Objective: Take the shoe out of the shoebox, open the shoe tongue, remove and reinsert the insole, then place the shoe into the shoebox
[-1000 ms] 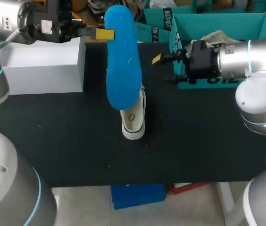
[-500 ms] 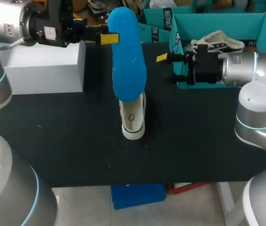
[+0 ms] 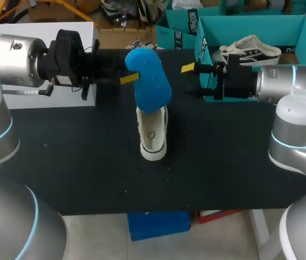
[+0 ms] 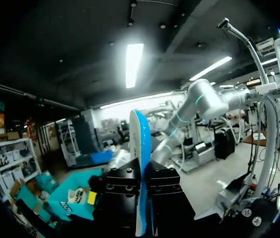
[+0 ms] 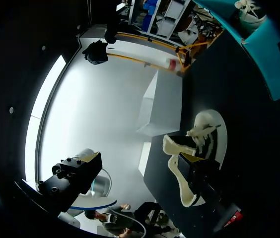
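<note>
black tabletop (image 3: 88,162); teal shoebox (image 3: 299,32) at its far right holds another shoe (image 3: 253,47). white shoe (image 3: 153,138) stands mid-tabletop, blue insole (image 3: 150,81) just over it, clamped in left hand (image 3: 131,77). right hand (image 3: 195,78) spread wide, empty, beside the shoebox.

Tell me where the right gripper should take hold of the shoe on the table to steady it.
Grip the shoe at its heel collar, coming in from the right side. It stands upright on its sole with the heel toward the robot and bare, while the insole held in the left gripper hangs over its front. The right gripper is open and waits on that side.
</note>
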Available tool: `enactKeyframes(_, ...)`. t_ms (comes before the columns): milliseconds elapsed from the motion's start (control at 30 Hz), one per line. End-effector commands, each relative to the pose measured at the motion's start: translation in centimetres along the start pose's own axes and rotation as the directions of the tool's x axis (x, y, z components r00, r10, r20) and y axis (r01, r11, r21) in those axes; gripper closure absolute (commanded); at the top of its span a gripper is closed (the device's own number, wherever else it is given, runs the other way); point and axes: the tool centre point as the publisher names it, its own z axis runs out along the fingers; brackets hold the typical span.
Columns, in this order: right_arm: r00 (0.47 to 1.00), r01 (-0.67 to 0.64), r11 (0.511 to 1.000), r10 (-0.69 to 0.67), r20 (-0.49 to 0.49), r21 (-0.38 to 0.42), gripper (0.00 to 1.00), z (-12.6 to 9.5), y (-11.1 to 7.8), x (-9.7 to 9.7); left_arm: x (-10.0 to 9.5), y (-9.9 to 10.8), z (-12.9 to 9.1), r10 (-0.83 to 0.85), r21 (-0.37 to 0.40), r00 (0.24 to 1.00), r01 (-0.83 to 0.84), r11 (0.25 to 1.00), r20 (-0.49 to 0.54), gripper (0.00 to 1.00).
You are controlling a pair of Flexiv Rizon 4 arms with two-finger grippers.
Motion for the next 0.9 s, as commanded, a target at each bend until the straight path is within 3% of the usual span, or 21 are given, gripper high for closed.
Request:
enactKeyframes(33, 1.0, 0.0, 1.0, 0.0, 0.0, -0.002, 0.0, 0.2, 0.0, -0.1, 0.7, -0.2, 0.1, 0.223, -0.031, 0.97, -0.221, 0.975, 0.098, 1.0)
enactKeyframes(333, 1.0, 0.0, 1.0, 0.0, 0.0, -0.002, 0.0, 0.2, 0.0, -0.1, 0.7, -0.2, 0.1, 0.223, -0.031, 0.97, -0.221, 0.975, 0.098, 1.0)
enactKeyframes(467, 1.0, 0.0, 1.0, 0.0, 0.0, -0.002, 0.0, 0.2, 0.0, -0.1, 3.6, -0.2, 0.1, 0.363, -0.034, 0.927, -0.362, 0.932, 0.098, 1.0)
enactKeyframes(600, 1.0, 0.0, 1.0, 0.0, 0.0, -0.002, 0.0, 0.2, 0.0, -0.1, 6.5, 2.3, -1.3, 0.397, -0.034, 0.913, -0.395, 0.918, 0.093, 1.0)
enactKeyframes(633, 1.0, 0.0, 1.0, 0.0, 0.0, -0.002, 0.0, 0.2, 0.0, -0.1, 7.3, 3.2, -1.8, 0.464, -0.08, 0.883, -0.459, 0.885, 0.072, 1.0)
enactKeyframes(700, 1.0, 0.0, 1.0, 0.0, 0.0, -0.002, 0.0, 0.2, 0.0, -0.1, 8.6, 4.2, -2.3, 0.453, -0.018, 0.886, -0.454, 0.891, 0.094, 1.0)
enactKeyframes(733, 1.0, 0.0, 1.0, 0.0, 0.0, -0.002, 0.0, 0.2, 0.0, -0.1, 9.3, 4.8, -2.6, 0.508, -0.072, 0.859, -0.504, 0.861, 0.055, 1.0)
enactKeyframes(800, 1.0, 0.0, 1.0, 0.0, 0.0, -0.002, 0.0, 0.2, 0.0, -0.1, 10.5, 5.3, -2.8, 0.564, -0.02, 0.825, -0.564, 0.826, 0.04, 1.0)
enactKeyframes(833, 1.0, 0.0, 1.0, 0.0, 0.0, -0.002, 0.0, 0.2, 0.0, -0.1, 11.2, 5.8, -3.0, 0.617, -0.071, 0.787, -0.616, 0.785, -0.011, 1.0)
enactKeyframes(867, 1.0, 0.0, 1.0, 0.0, 0.0, -0.002, 0.0, 0.2, 0.0, -0.1, 11.9, 6.2, -3.1, 0.661, -0.062, 0.75, -0.661, 0.748, -0.024, 1.0)
enactKeyframes(900, 1.0, 0.0, 1.0, 0.0, 0.0, -0.002, 0.0, 0.2, 0.0, -0.1, 12.3, 6.5, -3.2, 0.646, -0.03, 0.763, -0.646, 0.763, -0.003, 1.0)
